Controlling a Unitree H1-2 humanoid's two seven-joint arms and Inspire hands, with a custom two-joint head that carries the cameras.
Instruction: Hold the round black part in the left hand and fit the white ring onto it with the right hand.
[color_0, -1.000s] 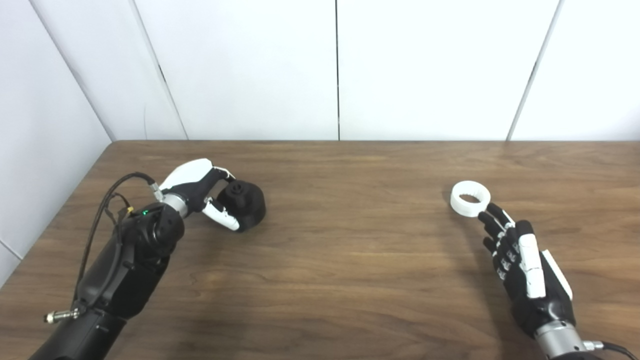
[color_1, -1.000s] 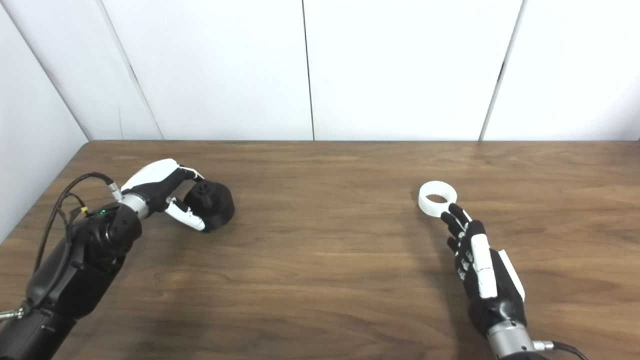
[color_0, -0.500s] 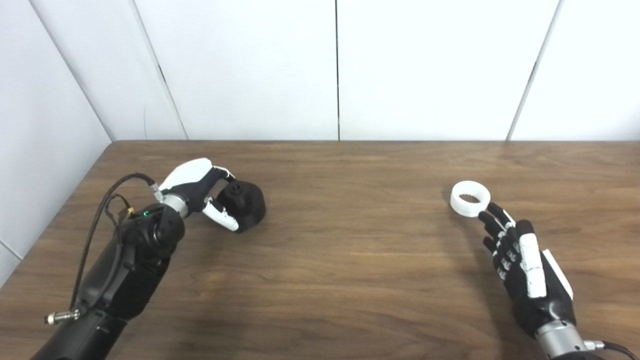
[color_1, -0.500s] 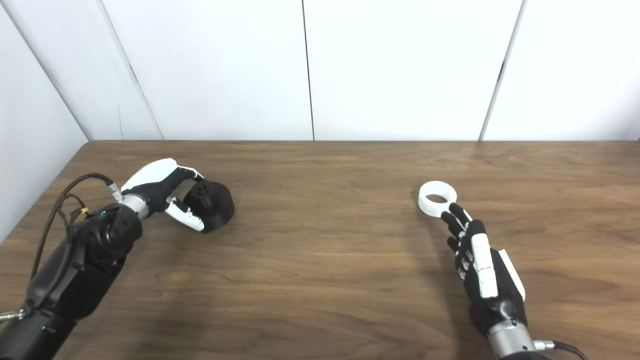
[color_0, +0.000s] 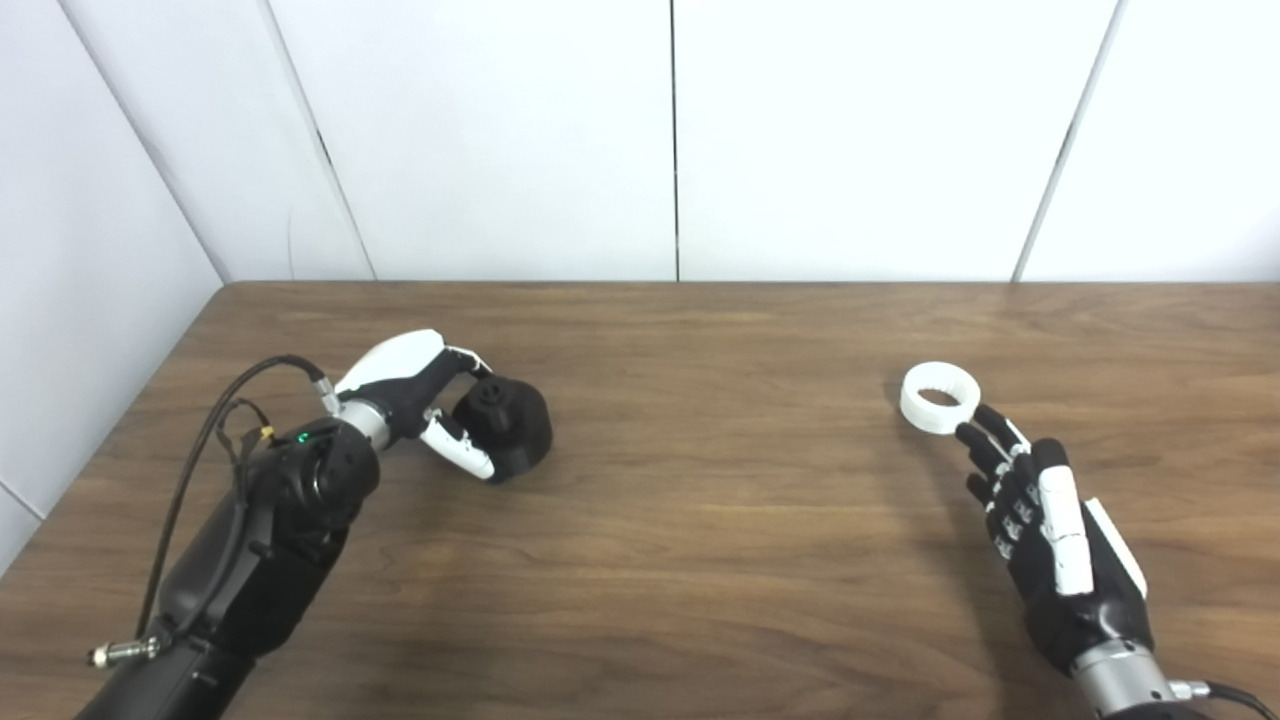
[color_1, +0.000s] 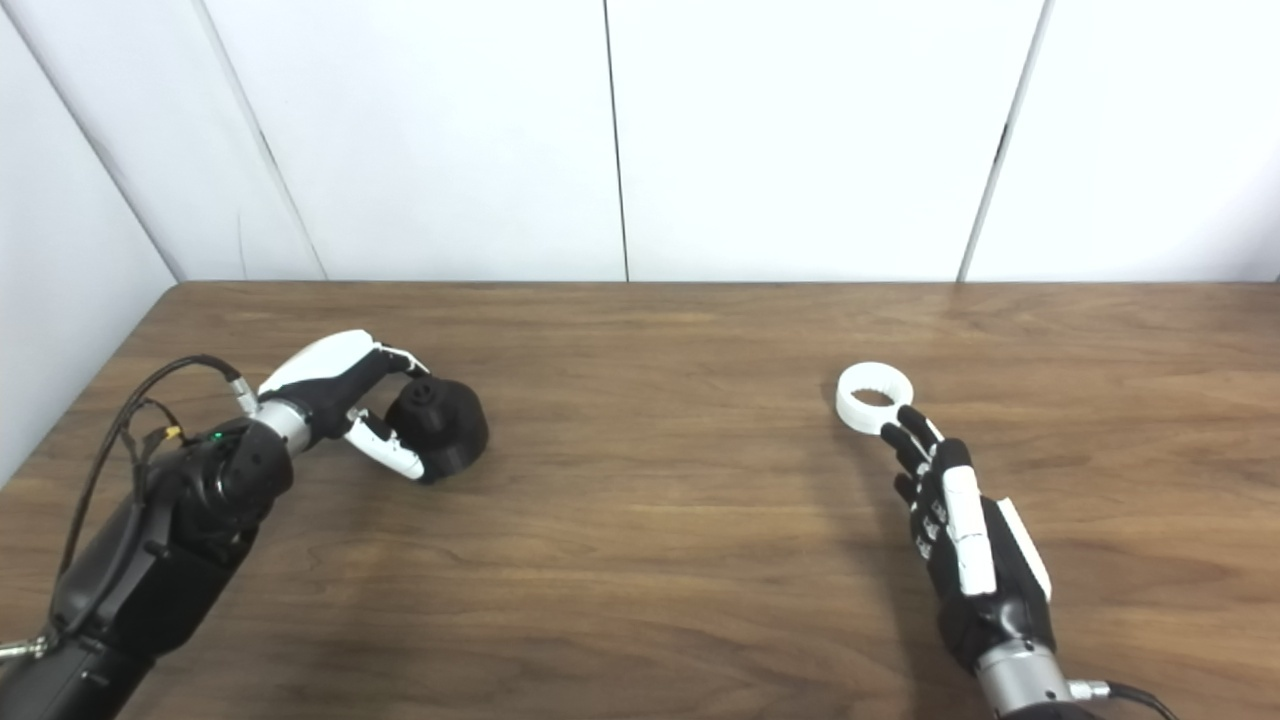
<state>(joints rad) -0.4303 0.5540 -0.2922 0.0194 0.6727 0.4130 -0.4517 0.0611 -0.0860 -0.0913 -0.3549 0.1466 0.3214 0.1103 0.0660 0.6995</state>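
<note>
The left hand (color_0: 425, 400) and the round black part (color_0: 505, 428) have shifted together over the last half second, a little toward the middle of the tabletop (color_0: 700, 520) and toward the near edge. The fingers are curled over the part's top and back and the thumb presses its near side, so the hand is closed on it. The move reads as the grip having taken — the part now travels with the hand instead of sitting where it was. Whether it has left the wood or is only sliding across it, the views do not settle; its underside looks very close to the surface.

The right hand (color_0: 1050, 520) has not moved. It lies low on the tabletop, fingers stretched out and slightly apart, holding nothing. The fingertips (color_0: 985, 430) reach to the near edge of the white ring (color_0: 938, 397), which lies flat, hole upward — whether they touch it I cannot tell.

So the holding half of the job seems to be under way, while the ring is not yet picked up. The two pieces are well apart, at opposite sides of the tabletop.
</note>
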